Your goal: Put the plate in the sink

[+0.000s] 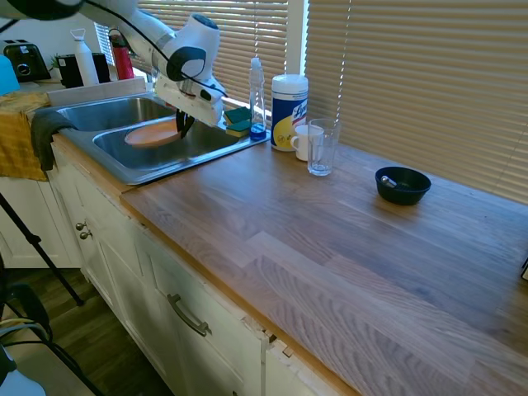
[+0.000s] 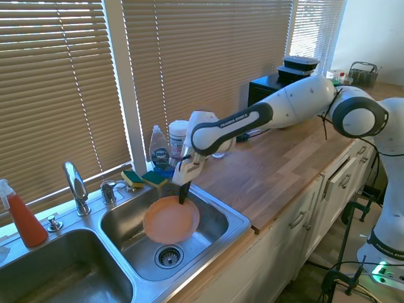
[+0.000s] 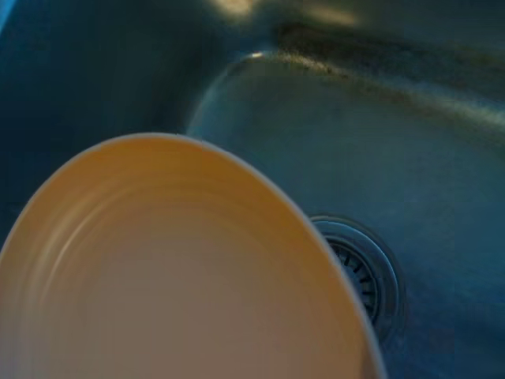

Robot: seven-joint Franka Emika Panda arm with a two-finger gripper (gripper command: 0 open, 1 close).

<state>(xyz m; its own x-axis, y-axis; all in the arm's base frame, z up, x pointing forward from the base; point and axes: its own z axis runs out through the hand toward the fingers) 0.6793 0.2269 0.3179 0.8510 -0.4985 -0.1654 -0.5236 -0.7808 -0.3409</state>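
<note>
The peach-orange plate (image 2: 170, 219) hangs tilted inside one basin of the steel sink (image 2: 221, 218), over the drain (image 2: 168, 255). My gripper (image 2: 183, 199) is shut on the plate's rim, on its side toward the counter. From the other side, the plate (image 1: 153, 133) shows just below the sink's rim (image 1: 157, 171), with the gripper (image 1: 181, 129) reaching down to it. In the wrist view the plate (image 3: 173, 276) fills the lower left of the frame close up, with the drain (image 3: 363, 272) beyond it.
A chrome faucet (image 2: 77, 186) rises behind the sink. Sponges (image 2: 144, 178), a soap bottle (image 2: 159, 150) and a wipes canister (image 1: 289, 111) stand at the back rim. A mug (image 1: 305, 142), a glass (image 1: 321, 147) and a dark bowl (image 1: 403, 185) sit on the wood counter. A red bottle (image 2: 24, 218) stands far left.
</note>
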